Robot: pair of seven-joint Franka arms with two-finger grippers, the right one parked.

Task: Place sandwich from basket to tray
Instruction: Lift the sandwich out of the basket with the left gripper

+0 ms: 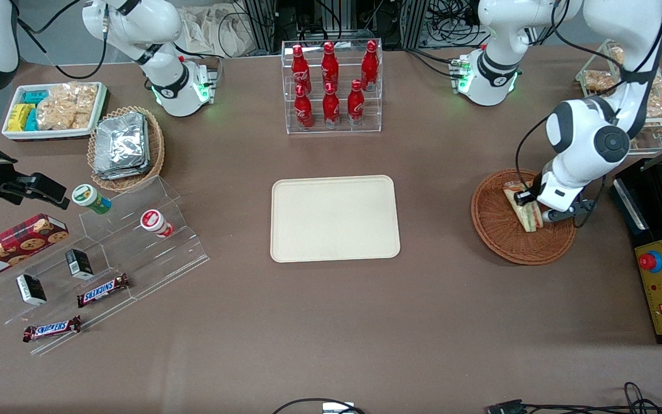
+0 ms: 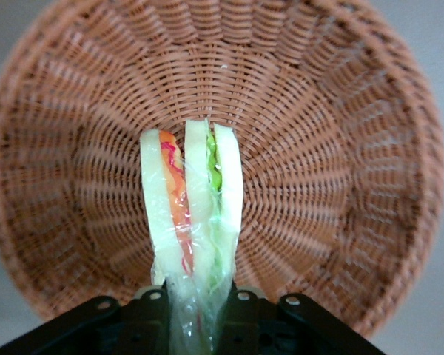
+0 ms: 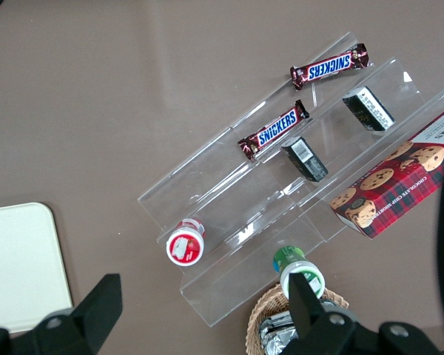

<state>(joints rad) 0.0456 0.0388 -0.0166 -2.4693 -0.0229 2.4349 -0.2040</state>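
Note:
The sandwich (image 1: pixel 526 214), a wrapped wedge of white bread with green and red-orange filling, is in the round brown wicker basket (image 1: pixel 500 241) toward the working arm's end of the table. My left gripper (image 1: pixel 530 201) is down in the basket and shut on the sandwich. In the left wrist view the sandwich (image 2: pixel 196 214) stands on edge between the two black fingers of the gripper (image 2: pixel 196 322), with the basket (image 2: pixel 340 148) weave below it. The cream-beige tray (image 1: pixel 334 218) lies bare at the table's middle, apart from the basket.
A black control box (image 1: pixel 661 259) with a red button sits close beside the basket. A clear case of snack packs (image 1: pixel 653 98) and a rack of red bottles (image 1: pixel 331 86) stand farther from the camera. A foil-pack basket (image 1: pixel 127 146) and an acrylic stand (image 1: pixel 107 253) lie toward the parked arm's end.

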